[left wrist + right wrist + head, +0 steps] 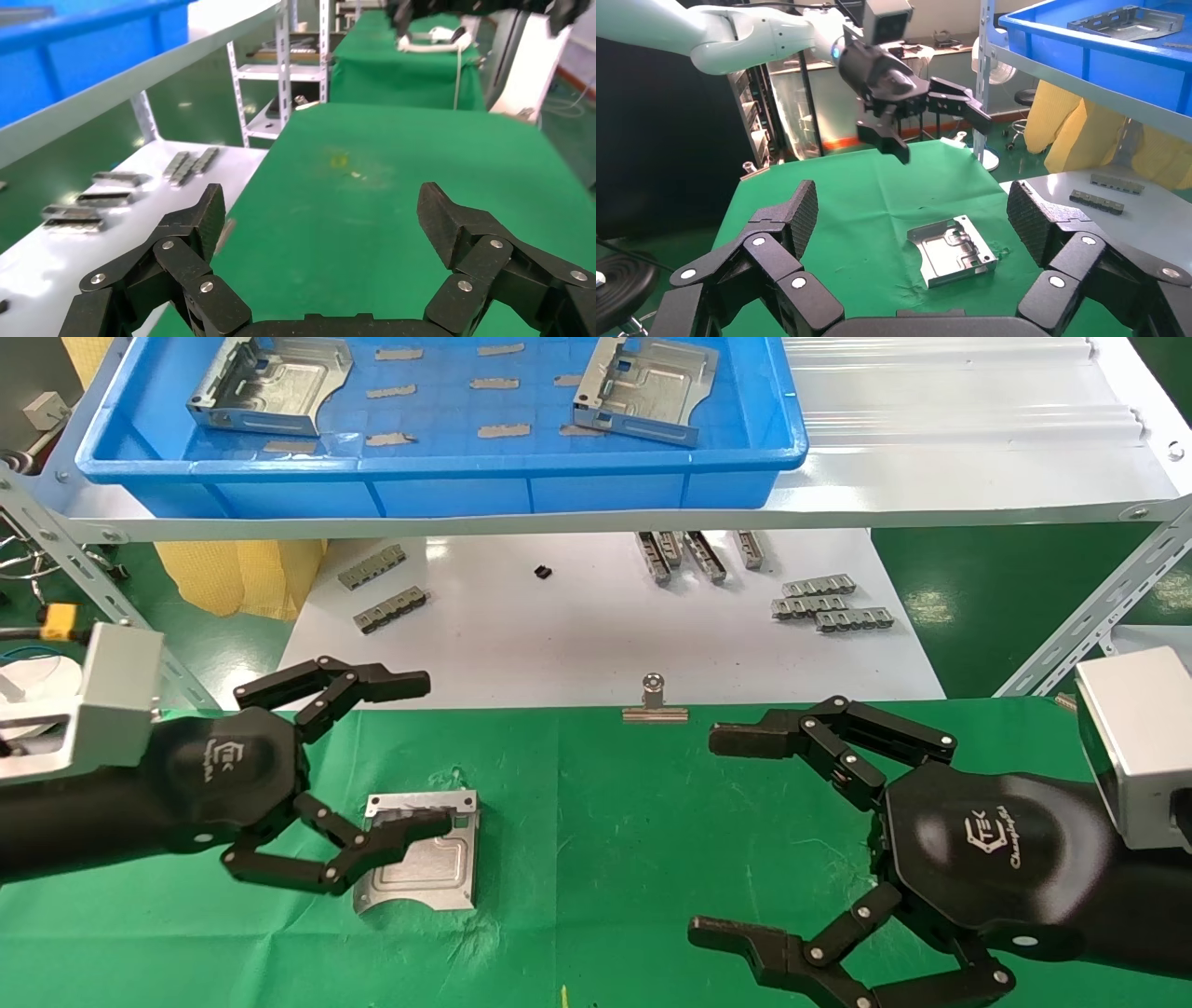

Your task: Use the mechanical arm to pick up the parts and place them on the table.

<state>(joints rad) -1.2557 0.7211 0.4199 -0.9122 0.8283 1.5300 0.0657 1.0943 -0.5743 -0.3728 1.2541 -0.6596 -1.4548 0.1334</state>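
Note:
One silvery part (433, 873) lies flat on the green cloth table (605, 822); it also shows in the right wrist view (951, 249). My left gripper (433, 752) is open and empty. It hovers above the part, apart from it, with its lower finger in front of the part's top edge. The right wrist view shows the left gripper (940, 133) raised well above the cloth. The left wrist view shows my left gripper (320, 217) with bare cloth ahead and the white board to the left. My right gripper (708, 836) is open and empty at the right. Two more parts (270, 384) (647, 384) lie in the blue tray (438, 453).
The blue tray sits on a shelf above the white board (577, 626). Small grey notched bars (829, 603) (382, 589) lie on the board. A silver binder clip (655, 702) holds the cloth's far edge. Grey tape bits (503, 430) lie in the tray.

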